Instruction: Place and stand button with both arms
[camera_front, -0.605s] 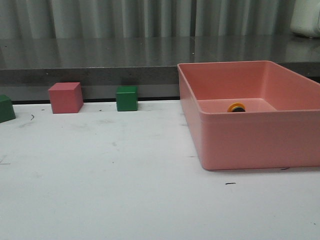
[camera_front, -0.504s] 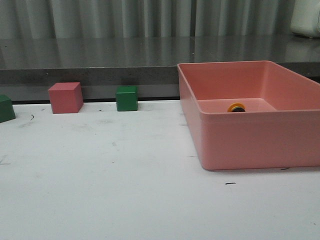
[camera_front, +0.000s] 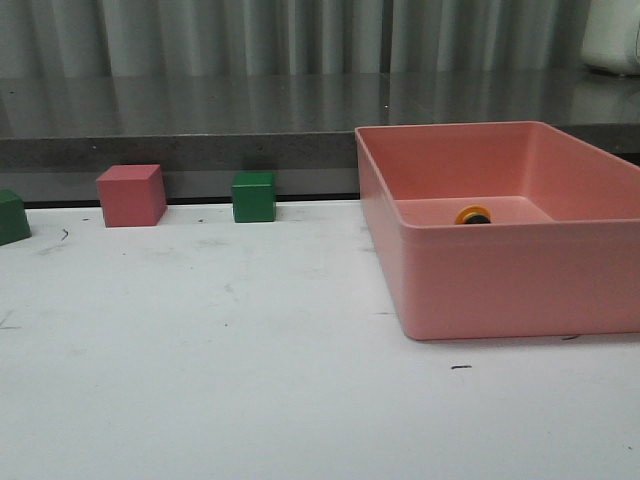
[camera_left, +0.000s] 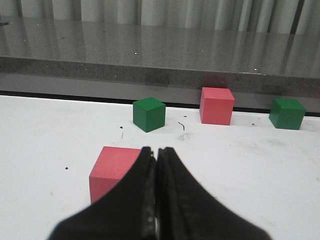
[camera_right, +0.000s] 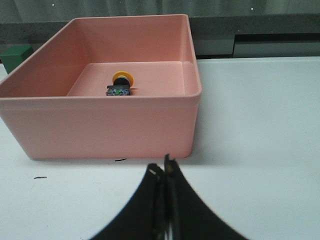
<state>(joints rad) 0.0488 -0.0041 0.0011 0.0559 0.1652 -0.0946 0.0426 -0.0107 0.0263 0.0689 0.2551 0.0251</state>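
The white counter (camera_front: 250, 400) carries everything, and the biggest thing on it is a pink bin (camera_front: 500, 280) on the robot's right side. Its tall walls are probably why the button (camera_right: 120, 84) sits where it does: it lies on the bin floor, tipped on its side with the yellow cap toward the back wall, so it must be lifted out over the rim before it can be stood up. From the front only the cap and part of the black body peek above the near wall.

Along the far edge, well apart from the bin, stand a pink cube (camera_front: 131, 195), a green cube (camera_front: 254, 196) and another green cube (camera_front: 12, 216) at the left border. A second pink cube (camera_left: 114, 170) sits just ahead of the left hand (camera_left: 157, 200).

Both hands wait well above bare counter. The left hand's fingers are pressed together, holding nothing. The right hand (camera_right: 164, 210) is likewise pressed together and empty, facing the bin's near wall, which stands between it and the button.
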